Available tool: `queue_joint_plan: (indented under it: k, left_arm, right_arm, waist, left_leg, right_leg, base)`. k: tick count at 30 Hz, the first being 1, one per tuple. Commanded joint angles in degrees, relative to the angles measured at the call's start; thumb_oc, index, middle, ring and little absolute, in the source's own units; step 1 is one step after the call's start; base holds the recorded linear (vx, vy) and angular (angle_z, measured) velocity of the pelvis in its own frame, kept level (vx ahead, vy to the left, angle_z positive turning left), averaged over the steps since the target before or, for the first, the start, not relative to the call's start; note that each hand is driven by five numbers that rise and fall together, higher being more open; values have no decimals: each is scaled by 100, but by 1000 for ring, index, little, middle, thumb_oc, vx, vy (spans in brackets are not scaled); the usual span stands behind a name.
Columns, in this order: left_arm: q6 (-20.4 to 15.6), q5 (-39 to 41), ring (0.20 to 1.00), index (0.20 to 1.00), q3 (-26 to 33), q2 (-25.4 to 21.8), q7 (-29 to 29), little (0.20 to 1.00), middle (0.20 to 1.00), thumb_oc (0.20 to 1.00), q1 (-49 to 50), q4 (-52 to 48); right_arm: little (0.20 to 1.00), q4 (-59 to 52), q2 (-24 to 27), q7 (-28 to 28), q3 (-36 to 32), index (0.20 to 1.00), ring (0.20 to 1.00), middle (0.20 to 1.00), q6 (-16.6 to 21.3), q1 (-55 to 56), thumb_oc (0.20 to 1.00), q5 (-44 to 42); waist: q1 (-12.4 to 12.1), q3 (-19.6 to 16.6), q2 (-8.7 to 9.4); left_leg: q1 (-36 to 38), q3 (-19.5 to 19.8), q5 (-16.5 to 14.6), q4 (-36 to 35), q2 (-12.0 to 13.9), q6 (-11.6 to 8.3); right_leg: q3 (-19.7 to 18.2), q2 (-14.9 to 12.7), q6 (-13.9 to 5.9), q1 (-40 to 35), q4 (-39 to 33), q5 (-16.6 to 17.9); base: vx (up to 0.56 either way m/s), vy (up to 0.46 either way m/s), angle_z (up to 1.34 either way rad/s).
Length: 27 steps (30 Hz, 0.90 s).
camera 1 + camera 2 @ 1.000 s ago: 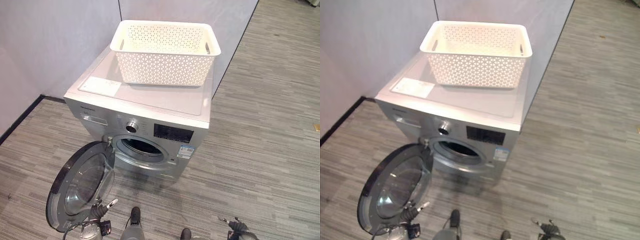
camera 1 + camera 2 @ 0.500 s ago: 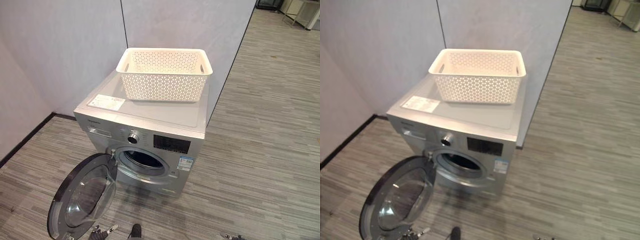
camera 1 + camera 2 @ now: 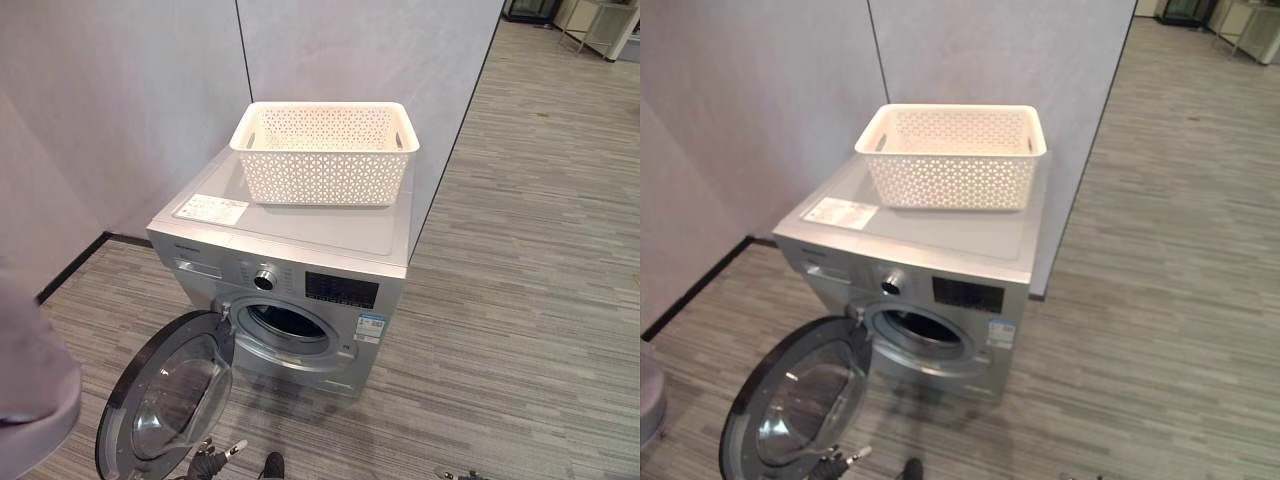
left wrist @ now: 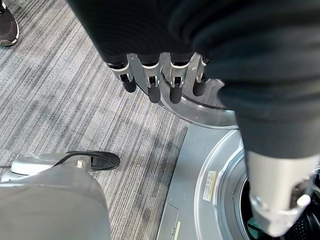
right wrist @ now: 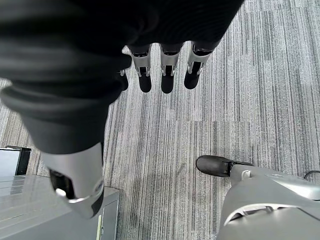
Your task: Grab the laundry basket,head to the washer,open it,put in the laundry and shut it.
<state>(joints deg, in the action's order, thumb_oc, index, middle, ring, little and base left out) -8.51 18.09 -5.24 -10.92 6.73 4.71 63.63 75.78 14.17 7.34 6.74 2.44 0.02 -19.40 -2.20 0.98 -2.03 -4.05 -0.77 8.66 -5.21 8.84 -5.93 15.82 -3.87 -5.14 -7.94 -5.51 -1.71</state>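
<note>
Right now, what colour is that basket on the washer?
Cream-white basket with a lattice pattern, clearest in the left eye view.

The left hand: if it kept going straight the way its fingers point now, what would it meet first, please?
Probably the open washer door. In its wrist view the left hand, fingers relaxed and holding nothing, points down at the door's silver rim, with striped floor beside it. Depth is unclear, so it may pass the rim and meet the floor.

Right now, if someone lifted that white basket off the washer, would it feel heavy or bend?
The laundry basket is probably light: its walls are mostly holes. It looks like rigid plastic that holds its shape, so it likely stays stiff. On the smooth top of the washer it may slide if pushed.
</note>
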Motion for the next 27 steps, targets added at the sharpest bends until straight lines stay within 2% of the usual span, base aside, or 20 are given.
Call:
queue_joint_plan:
  k: [1,27]
  left_arm:
    - [-123,94,1000,1000,38,-116,-49,1000,1000,1000,-303,161]
    - [-131,99,1000,1000,-35,-110,-112,1000,1000,1000,-256,100]
  right_arm:
    - [1000,99,-13,31,-127,1000,1000,1000,58,-254,1000,42]
    - [1000,155,54,58,-216,1000,1000,1000,46,-319,1000,-10]
  waist:
    - [-26,120,99]
    - [5,80,97]
  left_leg:
    - [-277,-116,-14,21,200,-172]
    - [-192,-220,-90,21,238,-167]
  right_leg:
    - [-246,-120,-76,-205,51,-491]
    - [-307,-170,-132,-227,51,-483]
  base:
    - [0,0,0]
    - [1,-1,-2]
